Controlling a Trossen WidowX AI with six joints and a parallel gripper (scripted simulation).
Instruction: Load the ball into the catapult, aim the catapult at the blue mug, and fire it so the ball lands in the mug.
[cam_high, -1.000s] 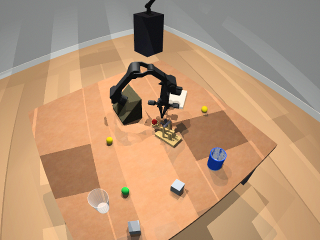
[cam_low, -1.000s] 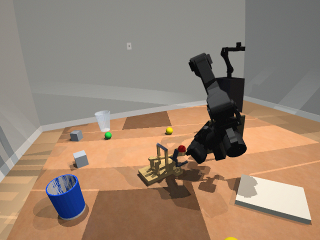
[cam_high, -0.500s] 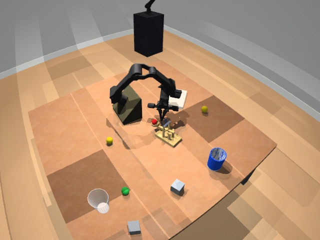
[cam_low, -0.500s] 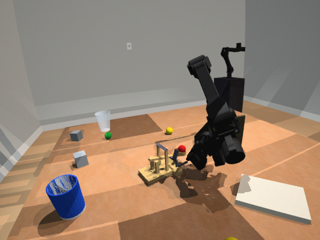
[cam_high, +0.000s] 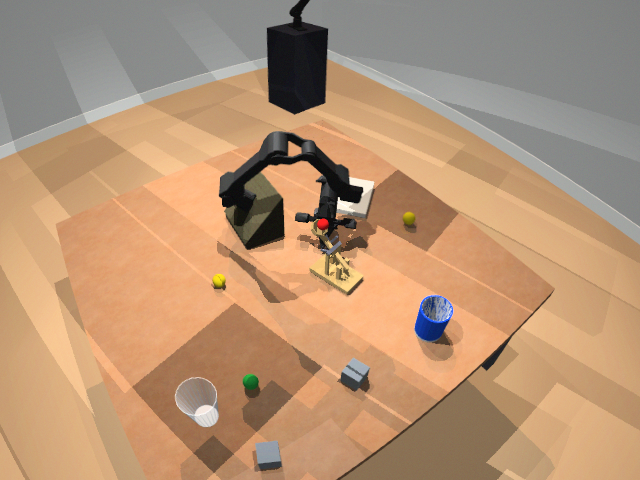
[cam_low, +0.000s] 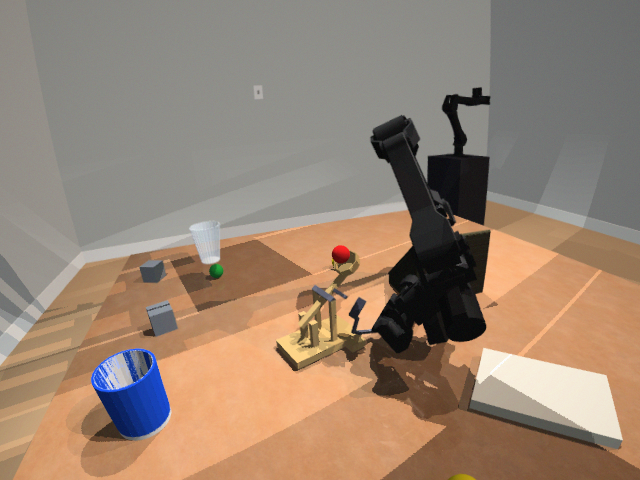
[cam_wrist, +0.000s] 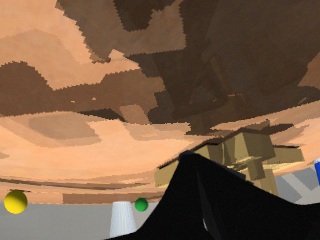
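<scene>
The wooden catapult (cam_high: 350, 283) (cam_low: 298, 356) (cam_wrist: 252, 145) stands on the table. Its throwing arm is tilted up, with the cup end raised off the table. The red ball (cam_high: 323, 224) (cam_low: 340, 254) is at the raised cup; it does not show in the wrist view. The blue mug (cam_high: 430, 326) (cam_low: 136, 408) (cam_wrist: 318, 172) stands upright beyond the catapult's far end from the cup. My gripper (cam_high: 324, 245) is shut and empty, pointing down beside the catapult, near its dark lever (cam_low: 356, 308). The fingertips are partly hidden, so contact cannot be told.
A clear cup (cam_high: 196, 400) (cam_low: 206, 242), a green ball (cam_high: 250, 382) (cam_low: 216, 271) and two grey blocks (cam_high: 354, 374) (cam_high: 268, 454) stand away from the arm. Two yellow balls (cam_high: 219, 281) (cam_high: 408, 218) and a white slab (cam_low: 547, 395) also lie on the table. A dark angular block (cam_high: 266, 217) stands by the arm.
</scene>
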